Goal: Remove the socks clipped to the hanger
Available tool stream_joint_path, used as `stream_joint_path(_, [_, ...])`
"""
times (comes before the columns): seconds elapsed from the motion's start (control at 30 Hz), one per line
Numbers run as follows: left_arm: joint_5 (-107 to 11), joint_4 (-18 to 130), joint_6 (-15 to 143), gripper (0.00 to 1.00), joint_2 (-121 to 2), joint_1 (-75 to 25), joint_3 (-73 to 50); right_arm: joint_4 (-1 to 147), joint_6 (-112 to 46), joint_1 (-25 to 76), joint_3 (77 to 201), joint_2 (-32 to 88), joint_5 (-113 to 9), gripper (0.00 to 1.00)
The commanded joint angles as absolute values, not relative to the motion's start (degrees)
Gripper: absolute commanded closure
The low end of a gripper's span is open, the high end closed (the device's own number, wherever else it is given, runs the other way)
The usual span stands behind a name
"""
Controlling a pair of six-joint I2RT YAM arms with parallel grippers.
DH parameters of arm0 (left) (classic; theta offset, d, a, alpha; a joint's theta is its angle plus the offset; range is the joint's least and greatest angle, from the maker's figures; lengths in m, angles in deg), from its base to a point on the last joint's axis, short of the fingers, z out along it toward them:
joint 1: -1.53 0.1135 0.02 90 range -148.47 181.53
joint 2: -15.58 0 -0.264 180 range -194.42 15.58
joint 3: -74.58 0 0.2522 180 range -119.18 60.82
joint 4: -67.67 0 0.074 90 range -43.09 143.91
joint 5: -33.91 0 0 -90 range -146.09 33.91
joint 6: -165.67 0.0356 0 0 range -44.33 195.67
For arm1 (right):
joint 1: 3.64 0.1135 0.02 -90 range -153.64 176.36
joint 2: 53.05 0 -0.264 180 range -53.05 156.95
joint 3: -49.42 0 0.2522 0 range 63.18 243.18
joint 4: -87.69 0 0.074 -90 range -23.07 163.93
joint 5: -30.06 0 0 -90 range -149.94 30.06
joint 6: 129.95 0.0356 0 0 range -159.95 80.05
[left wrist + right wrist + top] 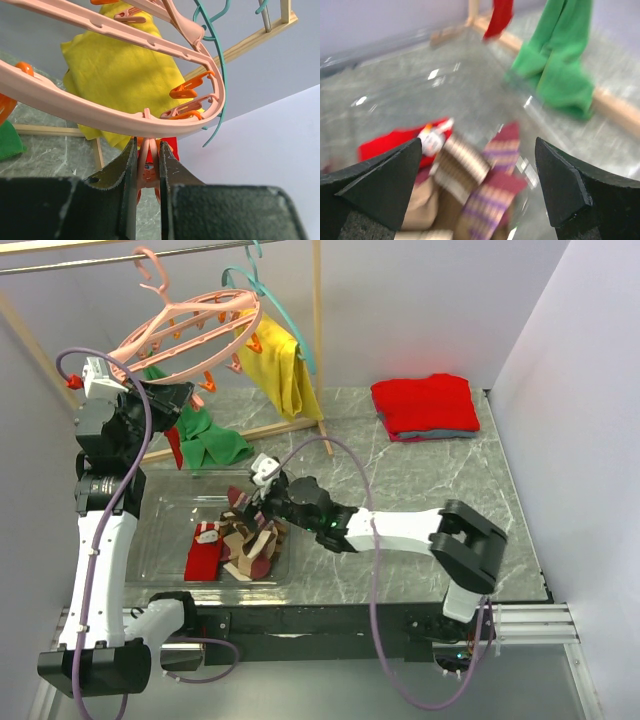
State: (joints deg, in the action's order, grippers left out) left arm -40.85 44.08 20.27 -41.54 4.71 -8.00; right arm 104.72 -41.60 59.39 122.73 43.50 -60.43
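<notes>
The pink ring hanger [190,335] hangs from the rail at the back left, with small orange clips [190,90] along its rim [90,112]. My left gripper [172,397] is raised under the ring and shut on one pink-orange clip [147,167]. A narrow red sock [172,447] dangles below it, its top hidden. Several socks lie in the clear tray [160,540]: a red one [205,552], a brown-striped one [462,167] and a maroon-purple striped one [495,195]. My right gripper [479,143] hovers open just above this pile [250,545], holding nothing.
A long green cloth [210,440] hangs down to the table beside the red sock. A yellow garment [275,365] hangs on a teal hanger [270,300]. The wooden rack post [320,340] stands behind. Folded red clothes [425,405] lie at the back right.
</notes>
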Motion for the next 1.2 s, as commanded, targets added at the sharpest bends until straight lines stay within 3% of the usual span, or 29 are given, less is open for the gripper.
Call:
stream_joint_path(0.0, [-38.8, 46.3, 19.8, 0.99, -40.3, 4.6, -9.9, 128.2, -53.6, 60.0, 124.3, 50.9, -64.0, 0.00])
stream_joint_path(0.23, [-38.2, 46.4, 19.3, 0.99, -40.5, 4.7, -9.8, 144.9, -56.9, 60.1, 136.4, 66.5, -62.4, 0.00])
stream_joint_path(0.57, [-37.8, 45.2, 19.4, 0.98, -40.8, 4.6, -10.5, 147.8, -57.3, 60.1, 158.3, 84.2, -61.6, 0.00])
stream_joint_path(0.87, [-36.7, 43.5, 19.3, 0.98, -42.2, 4.6, -12.6, 138.5, -60.9, 60.1, 182.8, 98.2, -63.3, 0.01])
stream_joint_path(0.93, [-36.9, 43.3, 19.7, 0.98, -42.2, 4.6, -12.6, 135.4, -62.0, 60.1, 188.6, 101.3, -62.9, 0.05])
stream_joint_path(0.97, [-37.0, 43.1, 19.7, 0.98, -42.2, 4.6, -12.7, 134.8, -62.2, 60.0, 190.1, 102.0, -63.8, 0.13])
stream_joint_path(1.17, [-37.1, 43.5, 19.7, 0.98, -41.9, 4.7, -12.1, 134.8, -60.8, 59.2, 190.3, 102.2, -63.7, 0.40])
